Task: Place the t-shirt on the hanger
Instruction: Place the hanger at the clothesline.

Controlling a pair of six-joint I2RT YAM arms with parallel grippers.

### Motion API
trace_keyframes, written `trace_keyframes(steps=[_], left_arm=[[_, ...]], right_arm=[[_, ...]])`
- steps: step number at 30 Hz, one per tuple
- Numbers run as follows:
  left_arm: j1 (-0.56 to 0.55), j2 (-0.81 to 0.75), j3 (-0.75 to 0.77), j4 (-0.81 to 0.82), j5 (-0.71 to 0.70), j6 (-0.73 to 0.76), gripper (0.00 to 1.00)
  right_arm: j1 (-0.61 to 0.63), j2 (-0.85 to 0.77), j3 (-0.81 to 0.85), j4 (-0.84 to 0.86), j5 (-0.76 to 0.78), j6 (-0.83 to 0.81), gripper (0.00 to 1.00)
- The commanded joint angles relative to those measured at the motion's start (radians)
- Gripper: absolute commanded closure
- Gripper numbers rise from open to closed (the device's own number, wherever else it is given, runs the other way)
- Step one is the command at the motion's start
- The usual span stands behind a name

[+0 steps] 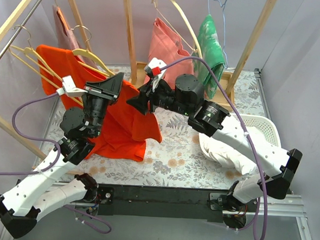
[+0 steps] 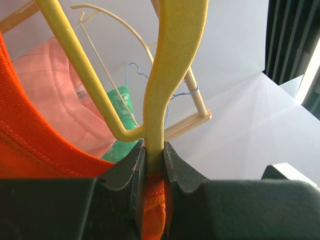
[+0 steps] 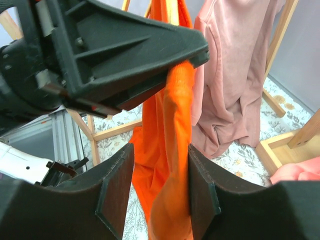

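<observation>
Cotton, soft and light, the t-shirt (image 1: pixel 121 131) drapes limply from the hanger (image 2: pixel 172 65). The left gripper (image 2: pixel 154 165) clamps hanger arm and cloth together; the right gripper (image 3: pixel 160 172) has its fingers apart around a fold below the hanger. I judge the thick collar seam the surest hold.
</observation>
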Motion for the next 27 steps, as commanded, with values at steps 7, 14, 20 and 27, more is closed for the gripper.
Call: trace_keyframes(steps=[7, 14, 20, 27], left_arm=[[0.203, 0.08, 0.116, 0.034, 0.187, -0.127, 1.0], [0.329, 0.125, 0.165, 0.05, 0.258, -0.186, 1.0], [0.358, 0.154, 0.182, 0.083, 0.266, -0.241, 1.0], [0.422, 0.157, 0.136, 0.165, 0.294, -0.343, 1.0]], right_arm=[[0.003, -0.097, -0.072, 0.054, 0.018, 0.011, 0.47], [0.004, -0.137, -0.118, 0.054, 0.047, 0.01, 0.46], [0.004, -0.142, -0.121, 0.054, 0.043, 0.01, 0.46], [0.004, -0.145, -0.118, 0.033, 0.04, 0.007, 0.46]])
